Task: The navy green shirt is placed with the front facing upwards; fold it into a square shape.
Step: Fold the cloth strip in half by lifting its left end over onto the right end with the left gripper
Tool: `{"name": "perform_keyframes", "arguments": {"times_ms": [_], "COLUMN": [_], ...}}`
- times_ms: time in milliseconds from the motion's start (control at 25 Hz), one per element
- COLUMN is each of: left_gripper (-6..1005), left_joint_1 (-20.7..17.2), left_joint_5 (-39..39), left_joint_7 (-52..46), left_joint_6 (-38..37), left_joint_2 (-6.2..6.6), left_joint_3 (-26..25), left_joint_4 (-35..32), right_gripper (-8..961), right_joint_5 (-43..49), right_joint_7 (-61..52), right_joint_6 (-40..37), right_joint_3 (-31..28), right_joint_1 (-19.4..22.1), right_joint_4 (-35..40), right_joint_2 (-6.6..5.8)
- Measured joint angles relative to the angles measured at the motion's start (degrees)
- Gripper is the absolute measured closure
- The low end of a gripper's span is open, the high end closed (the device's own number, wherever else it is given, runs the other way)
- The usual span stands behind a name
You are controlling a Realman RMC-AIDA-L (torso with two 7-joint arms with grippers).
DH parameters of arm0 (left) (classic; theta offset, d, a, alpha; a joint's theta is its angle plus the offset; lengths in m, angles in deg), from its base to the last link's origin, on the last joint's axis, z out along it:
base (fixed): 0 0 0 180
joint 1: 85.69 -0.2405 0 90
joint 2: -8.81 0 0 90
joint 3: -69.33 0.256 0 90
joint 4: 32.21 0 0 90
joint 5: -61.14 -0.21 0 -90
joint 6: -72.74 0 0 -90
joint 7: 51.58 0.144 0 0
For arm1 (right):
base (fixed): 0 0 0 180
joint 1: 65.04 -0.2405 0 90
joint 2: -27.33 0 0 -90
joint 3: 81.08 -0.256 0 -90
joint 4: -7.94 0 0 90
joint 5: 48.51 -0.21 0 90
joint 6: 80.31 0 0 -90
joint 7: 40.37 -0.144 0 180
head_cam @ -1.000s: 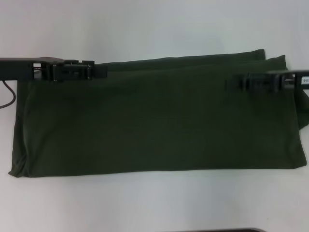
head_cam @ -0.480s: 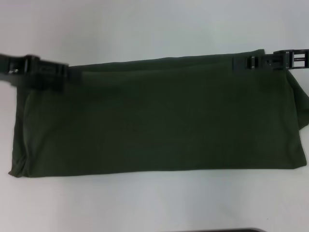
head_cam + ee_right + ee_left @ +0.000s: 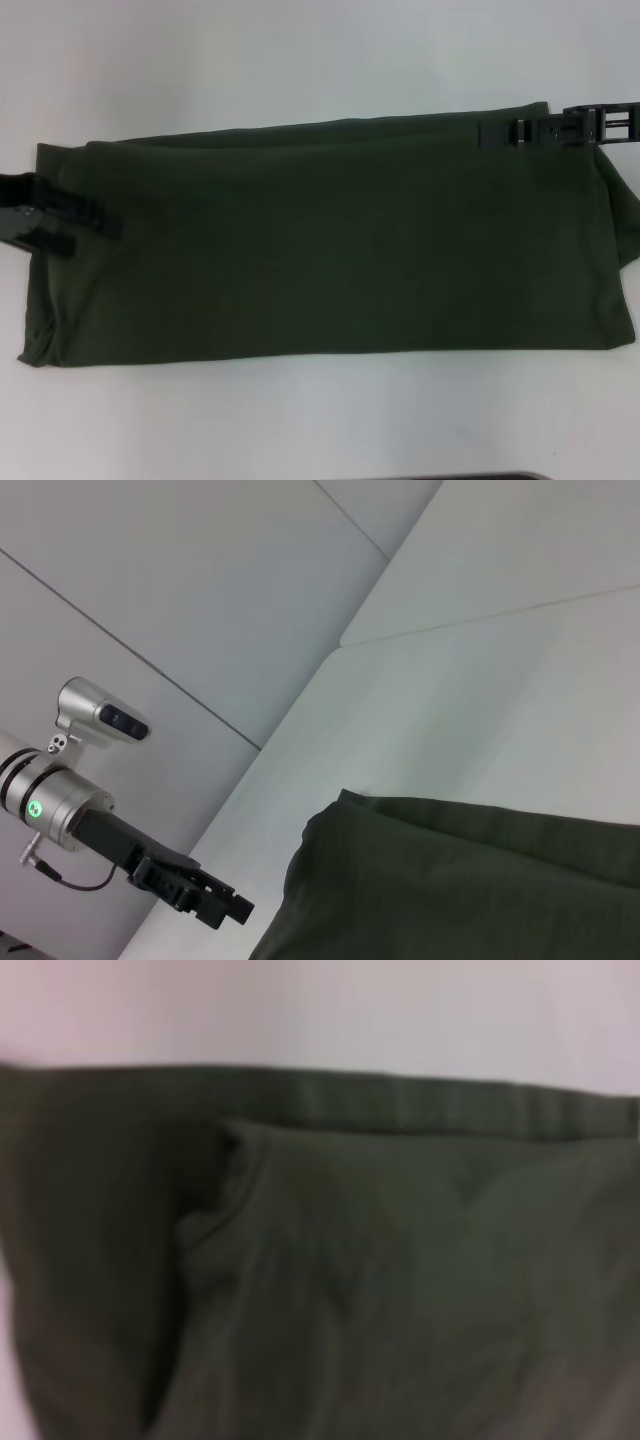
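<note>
From my head camera the light is even and diffuse, coming from above, and the white table [image 3: 300, 420] looks washed out, nearly blown in places, with only a thin soft shadow under the near hem of the navy green shirt [image 3: 330, 250]. The dark cloth swallows detail; its folds barely register. The left gripper [image 3: 60, 215] is smeared with blur. My left wrist feed is soft and out of focus throughout. The right wrist feed is crisp and bright.

Left gripper [image 3: 85, 225] has withdrawn from the far edge of the navy green shirt [image 3: 330, 250] to its left end, nearer the robot.
</note>
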Motion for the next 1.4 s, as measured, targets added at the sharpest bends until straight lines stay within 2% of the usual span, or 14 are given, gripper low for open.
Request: {"name": "perform_keyframes", "arguments": {"times_ms": [360,720,1400], "left_gripper": [143,142,142], "left_joint_1": [2.11,2.96,2.92], "left_joint_5": [-9.27,-14.20,-15.62], "left_joint_7": [-0.09,-0.55,-3.19], "left_joint_6": [6.02,7.83,10.71], "left_joint_2": [-0.35,-0.39,-1.19], "left_joint_3": [0.66,0.72,0.72], "left_joint_4": [0.31,2.42,4.32], "right_gripper": [26,26,26], "right_joint_5": [0.05,0.00,-0.08], "right_joint_7": [0.08,0.04,-0.77], "right_joint_6": [0.19,0.39,0.37], "right_joint_3": [-0.02,-0.48,-0.48], "right_joint_1": [0.11,0.36,0.36], "right_joint_4": [0.05,0.05,0.05], "right_joint_2": [0.35,0.40,0.10]}}
